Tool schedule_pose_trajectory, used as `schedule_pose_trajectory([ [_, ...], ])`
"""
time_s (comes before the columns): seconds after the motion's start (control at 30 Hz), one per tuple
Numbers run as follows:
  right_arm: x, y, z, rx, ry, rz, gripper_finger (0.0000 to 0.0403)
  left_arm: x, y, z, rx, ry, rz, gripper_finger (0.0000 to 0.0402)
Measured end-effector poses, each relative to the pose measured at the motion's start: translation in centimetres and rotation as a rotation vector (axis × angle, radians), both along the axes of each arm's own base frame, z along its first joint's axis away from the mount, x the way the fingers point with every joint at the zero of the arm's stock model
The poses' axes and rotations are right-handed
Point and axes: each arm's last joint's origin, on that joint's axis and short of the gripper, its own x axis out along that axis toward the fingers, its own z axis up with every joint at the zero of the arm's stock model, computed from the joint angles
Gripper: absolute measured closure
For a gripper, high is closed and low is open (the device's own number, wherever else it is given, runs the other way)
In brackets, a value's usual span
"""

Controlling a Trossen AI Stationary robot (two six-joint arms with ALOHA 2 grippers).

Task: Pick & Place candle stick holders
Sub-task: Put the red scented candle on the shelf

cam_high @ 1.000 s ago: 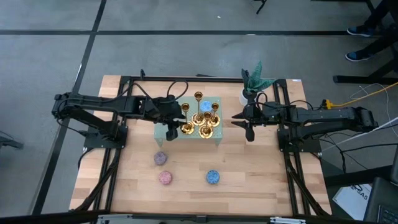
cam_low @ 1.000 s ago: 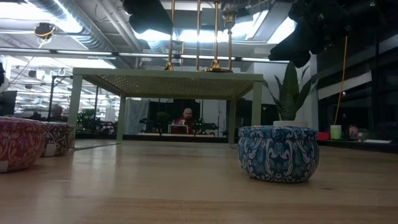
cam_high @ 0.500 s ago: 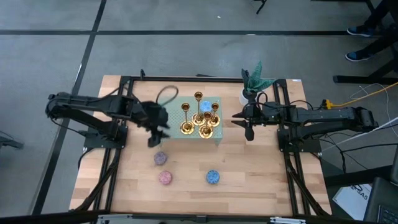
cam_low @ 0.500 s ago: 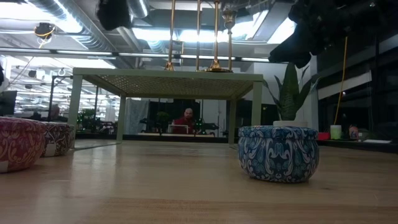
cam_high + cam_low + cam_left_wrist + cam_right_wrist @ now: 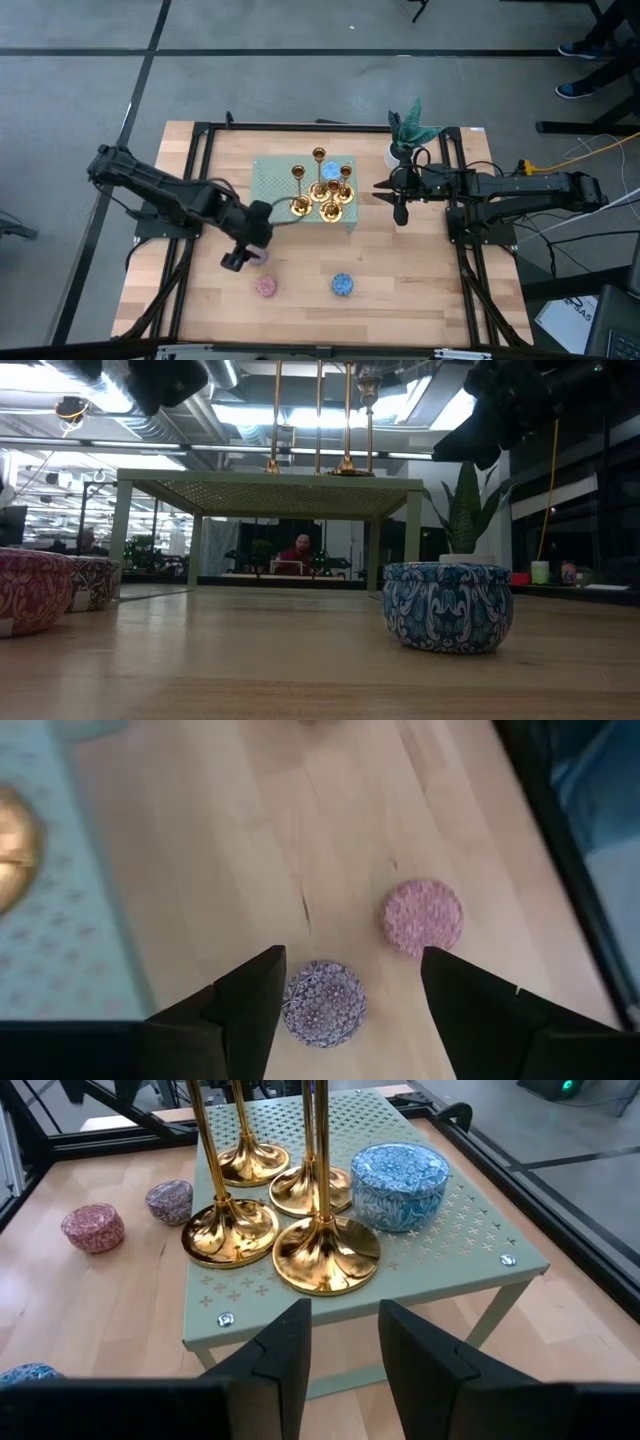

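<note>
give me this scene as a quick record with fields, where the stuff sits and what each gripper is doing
raised surface: pale green perforated metal stand
on stand: four shiny gold candlestick holders, blue patterned round tin candle
on wooden table: purple-grey speckled candle, pink candle, second blue candle
left gripper: open, above the purple-grey candle, holding nothing
right gripper: beside the stand's right edge, slightly parted, empty
corner: potted green plant

Glossy brass-like metal candle stick holders (image 5: 325, 1255) on a matt perforated green stand (image 5: 450, 1230) over pale wood table (image 5: 400, 270)
</note>
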Motion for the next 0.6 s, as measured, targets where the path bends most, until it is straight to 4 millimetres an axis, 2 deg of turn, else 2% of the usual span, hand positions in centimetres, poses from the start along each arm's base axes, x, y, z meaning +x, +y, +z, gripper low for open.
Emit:
schedule_pose_trajectory([
  [0.2,0.0,0.0,0.0,0.002,0.001,-0.001,0.0281,1.2,-1.1,-1.9,0.045,0.07,-0.067,0.0148],
  [0.5,0.0,-0.1,0.0,-0.008,0.004,-0.018,0.0281,1.0,-1.2,-2.3,0.023,0.132,-0.026,0.0111],
  [0.6,0.0,-0.1,0.0,-0.009,0.004,-0.019,0.0281,1.0,-1.3,-2.7,0.069,0.144,-0.114,0.0105],
])
